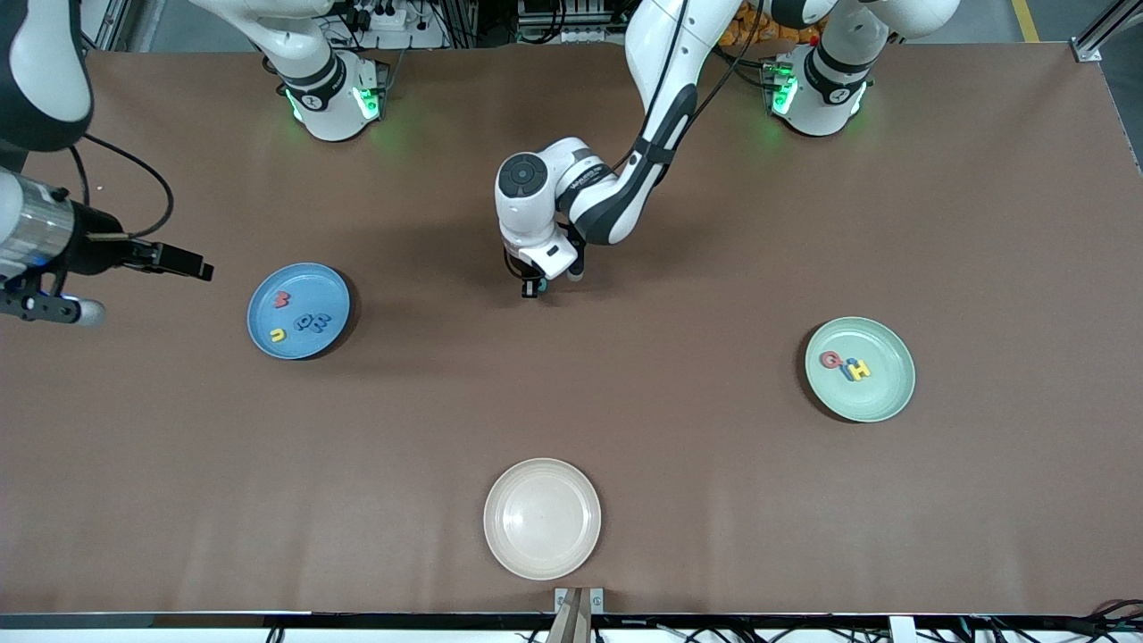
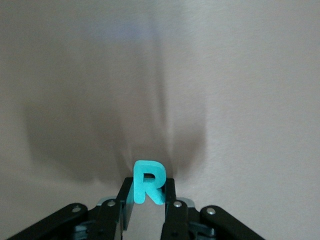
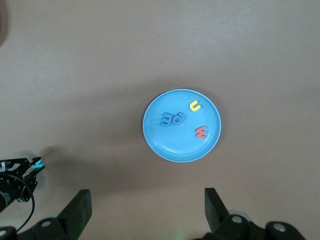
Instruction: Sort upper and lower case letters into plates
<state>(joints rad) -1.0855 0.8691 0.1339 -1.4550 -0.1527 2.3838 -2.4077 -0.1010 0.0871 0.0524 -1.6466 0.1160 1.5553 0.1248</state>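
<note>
My left arm reached out from its base at the top edge of the table and bent down at the elbow, wrist turned so the left gripper [image 1: 533,288] pointed straight at the brown tabletop [image 1: 679,464] near the table's middle. And there it was: my fingers [image 2: 170,197] were clamped on a teal letter R [image 2: 148,182], squeezing it from both sides, the letter lying flat between the pads, low over the tabletop.

My right arm was moving high over the right arm's end of the table, its forearm level. The right gripper [image 3: 147,210] hung above the blue plate [image 1: 261,335] with both fingers spread wide and nothing between them.

The blue plate sat toward the right arm's end of the table, well in from that edge. In it lay a coral red letter [image 1: 281,299], a yellow letter [image 1: 279,335] and a pair of blue letters [image 1: 312,321] touching each other, the yellow one nearest the front camera.

The pale mint green plate [image 1: 884,397] sat toward the left arm's end. It held a red G [image 1: 830,360], a yellow H [image 1: 860,369] and a blue letter [image 1: 846,365] wedged between them, too small for me to read.

The cream-beige plate [image 1: 542,518] lay close to the table's edge nearest the front camera, midway along it.
</note>
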